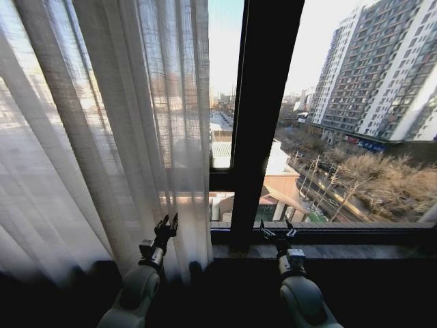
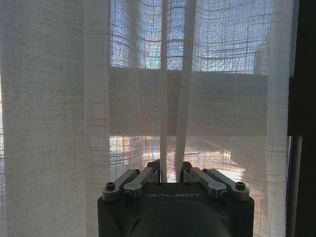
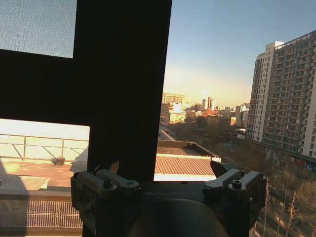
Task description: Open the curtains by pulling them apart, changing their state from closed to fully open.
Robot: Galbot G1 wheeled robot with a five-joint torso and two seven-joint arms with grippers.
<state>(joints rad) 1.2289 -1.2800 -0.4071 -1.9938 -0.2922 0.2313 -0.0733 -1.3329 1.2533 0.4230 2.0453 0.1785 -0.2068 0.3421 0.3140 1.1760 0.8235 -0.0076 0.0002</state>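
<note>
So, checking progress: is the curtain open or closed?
Partly open: curtain covers the left; right glass bare. Left gripper is closing on a pleat.

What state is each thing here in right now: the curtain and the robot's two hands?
Curtain: drawn to the left side, the right part of the window uncovered.
Left hand: closing on a pleat of the curtain.
Right hand: open, empty, in front of the dark window frame.

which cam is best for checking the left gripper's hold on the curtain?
Left wrist view: the left gripper sits right at the curtain, with a narrow pleat running down between its fingers. Head view shows the same gripper small, low against the curtain's inner edge. Right wrist view faces the dark window frame and the buildings outside.
</note>
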